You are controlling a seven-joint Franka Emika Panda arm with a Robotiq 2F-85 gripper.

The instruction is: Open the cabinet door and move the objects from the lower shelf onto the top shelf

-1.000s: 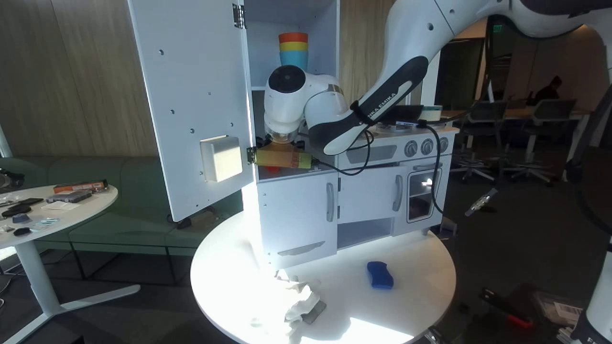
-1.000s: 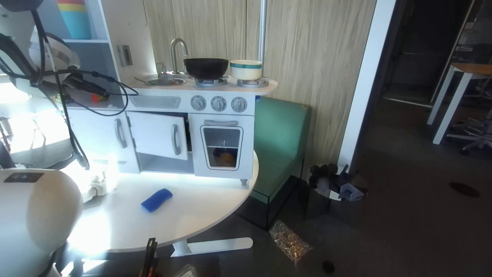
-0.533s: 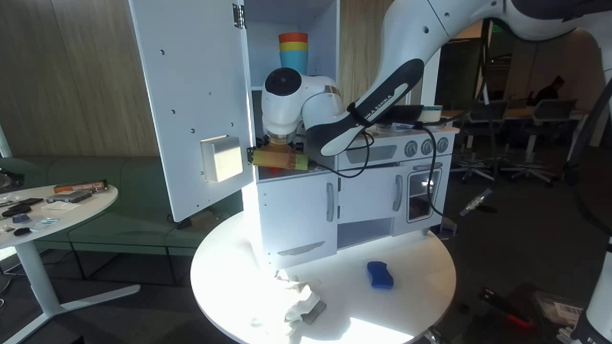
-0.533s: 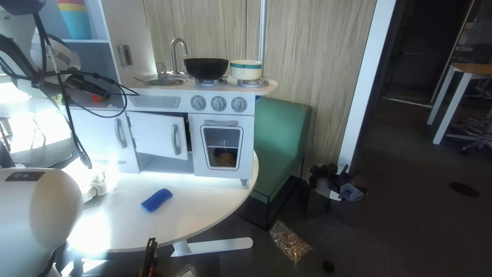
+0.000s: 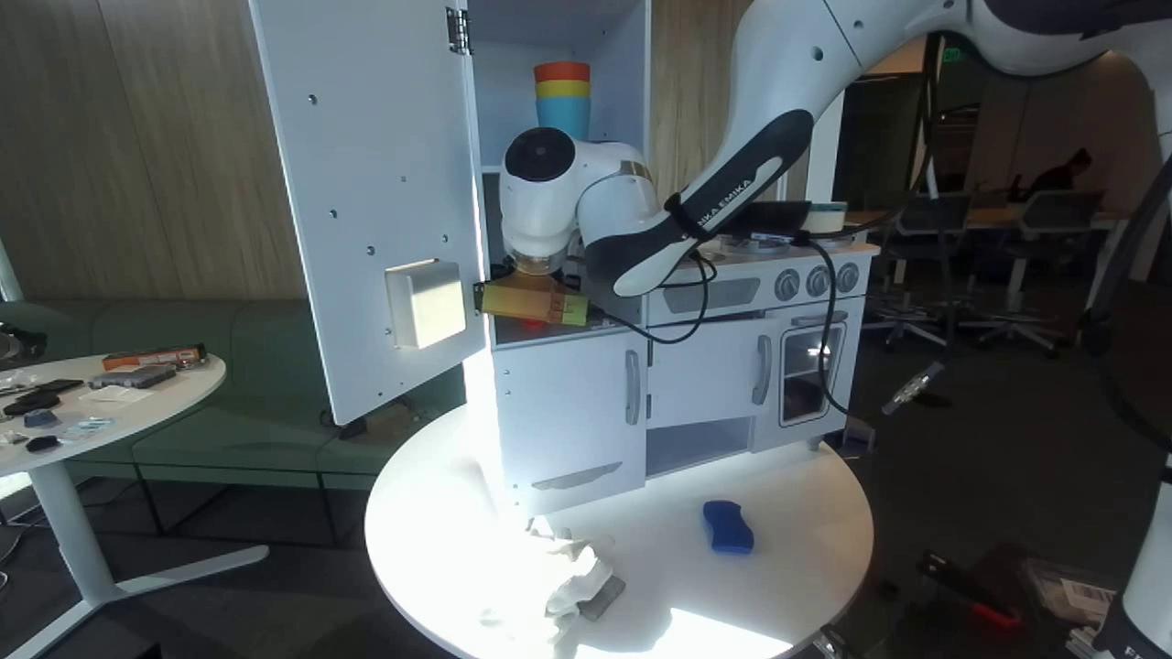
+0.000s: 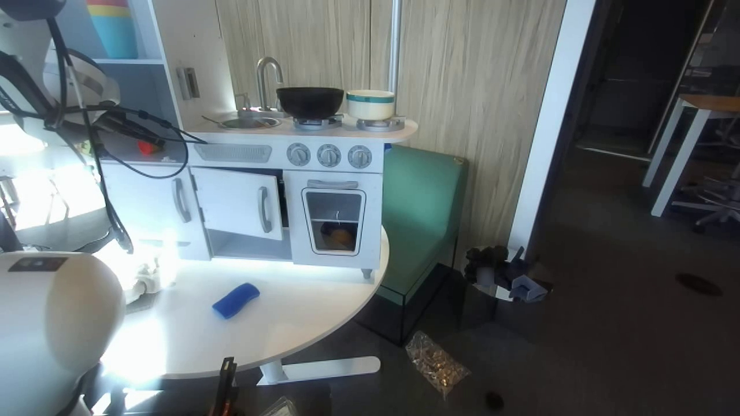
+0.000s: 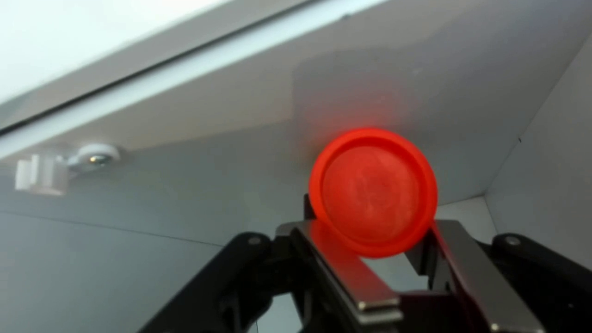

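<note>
Wrist view, from the left: a small translucent plastic catch (image 7: 41, 175) sits on the smooth grey lower shelf (image 7: 208, 171); next comes my gripper (image 7: 373, 225), its flat metal-faced fingers (image 7: 349, 267) apart, one on each side of a glossy red round plastic piece (image 7: 372, 189) with a raised rim; from my station I cannot tell whether they squeeze it; a pale flat wall (image 7: 550, 185) stands at the right. Both exterior views show me the red piece as a small patch at lower-shelf level; in an exterior view the flat white cabinet door (image 5: 375, 183) stands wide open, a boxy pale block (image 5: 428, 307) on its face; rightward, tapered orange, yellow and sky-blue cups (image 5: 563, 96) are stacked upright on the thin white upper shelf (image 6: 151, 60); a wavy-sided blue sponge-like block (image 5: 729, 527) lies on the round white table (image 5: 810, 540); in an exterior view a rounded black bowl (image 6: 309, 103) sits left of a cream pot (image 6: 370, 107) with a teal band, each on a grey burner (image 6: 380, 126).
</note>
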